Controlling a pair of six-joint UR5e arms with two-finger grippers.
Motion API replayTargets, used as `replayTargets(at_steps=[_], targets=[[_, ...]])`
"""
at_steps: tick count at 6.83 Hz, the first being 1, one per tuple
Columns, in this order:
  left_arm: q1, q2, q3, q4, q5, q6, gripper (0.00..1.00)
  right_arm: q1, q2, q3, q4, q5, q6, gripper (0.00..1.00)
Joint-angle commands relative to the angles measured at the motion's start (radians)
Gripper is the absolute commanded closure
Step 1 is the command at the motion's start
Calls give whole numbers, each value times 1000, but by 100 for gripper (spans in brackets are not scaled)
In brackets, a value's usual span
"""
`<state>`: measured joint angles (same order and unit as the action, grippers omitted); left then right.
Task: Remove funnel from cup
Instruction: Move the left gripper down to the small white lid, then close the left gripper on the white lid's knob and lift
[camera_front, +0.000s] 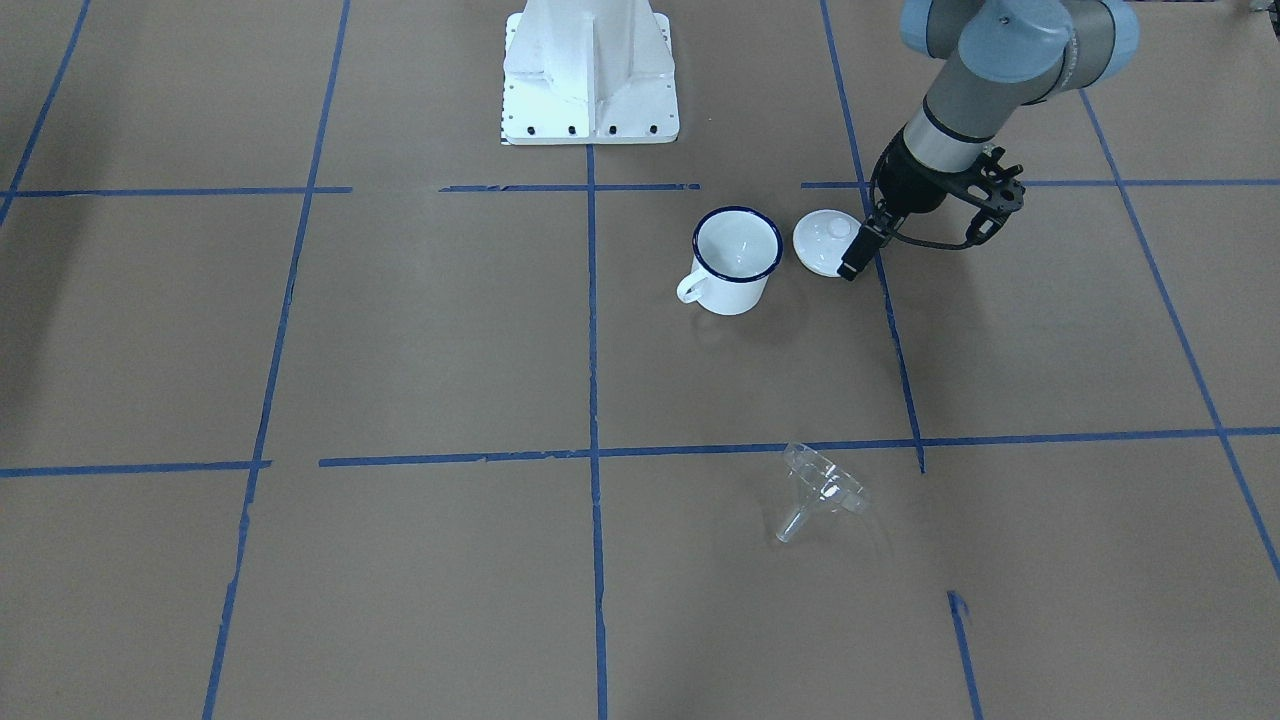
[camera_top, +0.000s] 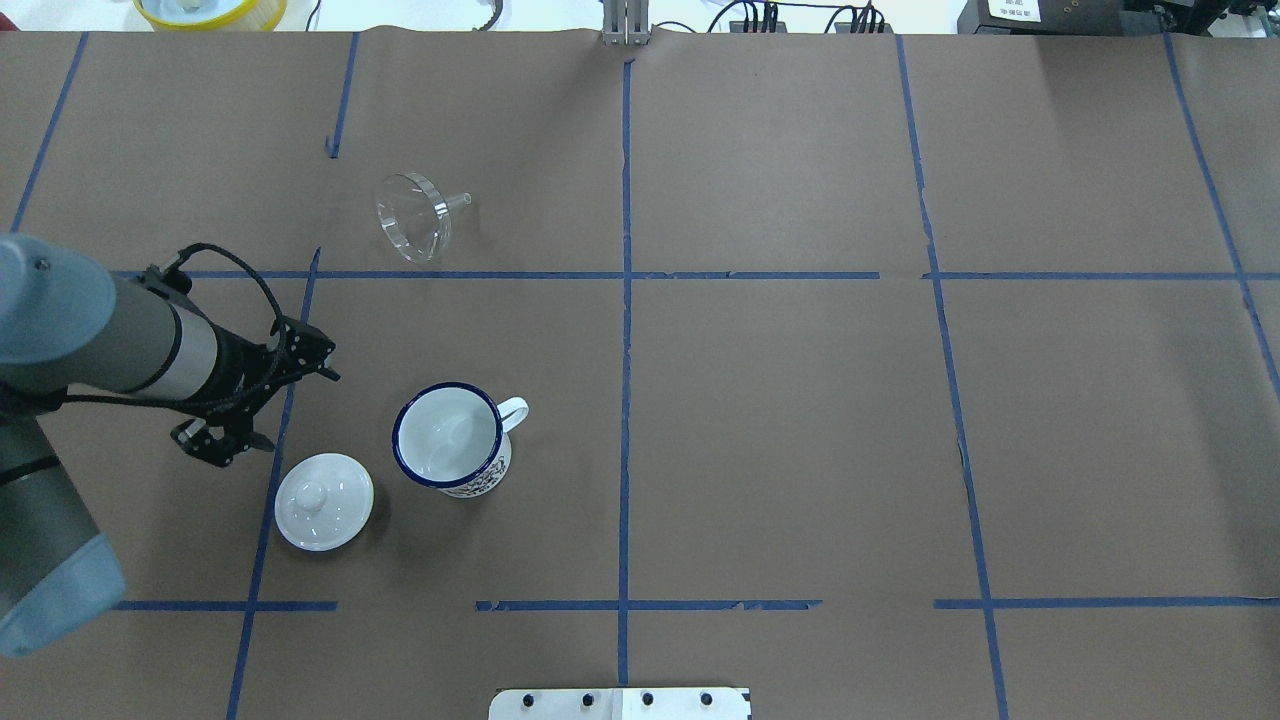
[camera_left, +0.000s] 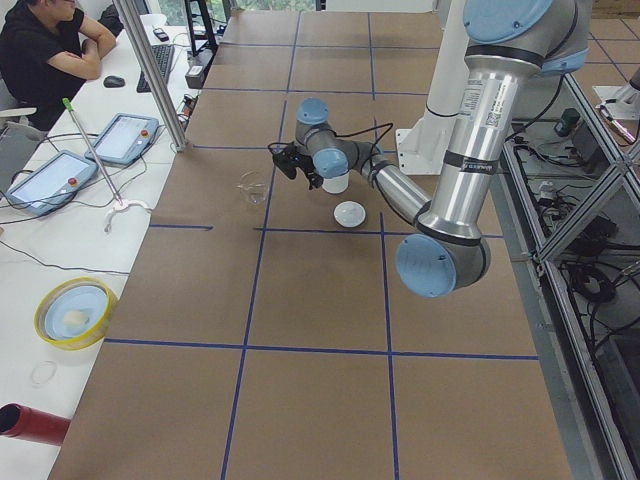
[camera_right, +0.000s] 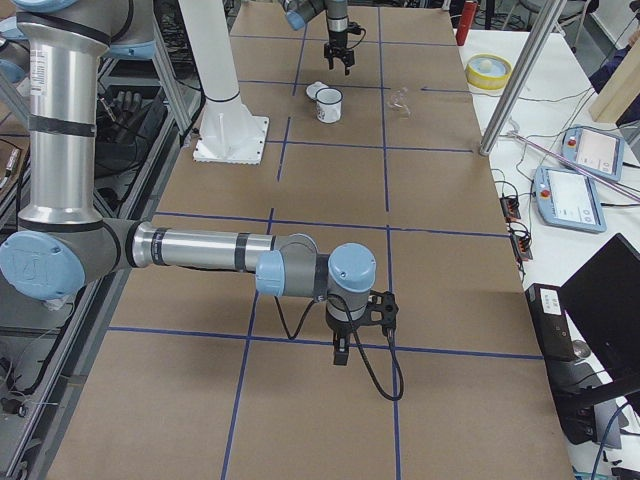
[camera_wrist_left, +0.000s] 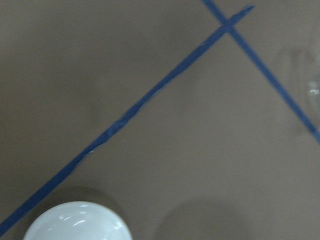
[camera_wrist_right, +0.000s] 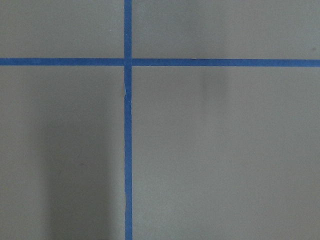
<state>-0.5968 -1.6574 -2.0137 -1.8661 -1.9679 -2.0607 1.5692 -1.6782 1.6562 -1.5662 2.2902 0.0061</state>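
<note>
Plainly, the left gripper (camera_top: 275, 405) hangs spread wide and empty beside the white lid (camera_top: 324, 501). Up-frame of it in the overhead view, the clear funnel (camera_top: 413, 217) lies on its side, spout rightward, well apart from the enamel mug (camera_top: 450, 440).

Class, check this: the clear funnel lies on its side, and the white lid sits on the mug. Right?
Not quite: the lid rests on the table beside the open mug, as the overhead view shows. The funnel does lie on its side.
</note>
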Motion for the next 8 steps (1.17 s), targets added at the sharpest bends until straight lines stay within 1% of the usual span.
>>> replayTargets(at_steps=[1,2,3,4,5,6,8], targets=[[170,71,-22,7,107,-146,0,0,0,1,0,0,0,0],[173,68,-22,28,112,-148,0,0,0,-1,0,0,0,0],[172,62,-25,59,113,-147,4,0,0,1,0,0,0,0],[160,59,-46,59,115,-147,4,0,0,1,0,0,0,0],[158,59,-51,59,138,-148,4,0,0,1,0,0,0,0],[155,48,-43,59,191,-147,8,0,0,-1,0,0,0,0],[161,30,-22,58,192,-148,15,0,0,1,0,0,0,0]])
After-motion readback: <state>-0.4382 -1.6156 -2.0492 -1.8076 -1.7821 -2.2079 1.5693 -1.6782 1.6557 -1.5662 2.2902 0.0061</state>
